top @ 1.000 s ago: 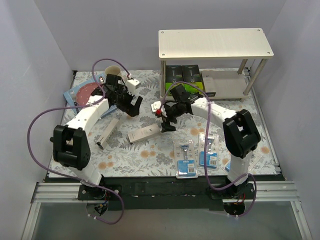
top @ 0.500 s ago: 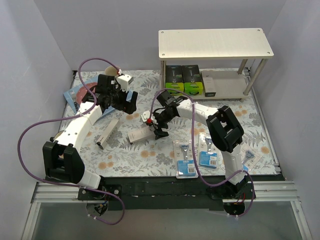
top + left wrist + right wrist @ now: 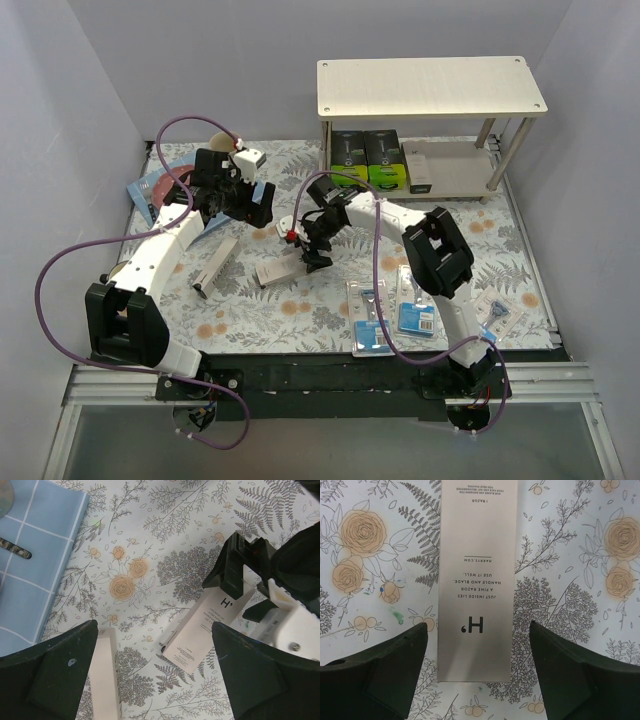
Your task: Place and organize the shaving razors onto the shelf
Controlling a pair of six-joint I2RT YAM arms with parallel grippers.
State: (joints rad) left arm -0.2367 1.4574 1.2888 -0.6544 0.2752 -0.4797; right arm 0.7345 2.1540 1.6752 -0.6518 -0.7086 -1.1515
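Floral table cover (image 3: 290, 315): shifted right gripper (image 3: 477, 626) leftward over white HARRY'S box (image 3: 476, 555); fingers spread, astride it; grasp judged next.

On the floral table (image 3: 300, 312), a long white box (image 3: 214, 266) and a shorter white box (image 3: 272, 271) lie centre-left. A blister pack (image 3: 370, 318) and a neighbouring pack (image 3: 417, 300) lie lower right. The shelf (image 3: 430, 85) stands upper right, and a blue cloth (image 3: 141, 196) lies upper left.
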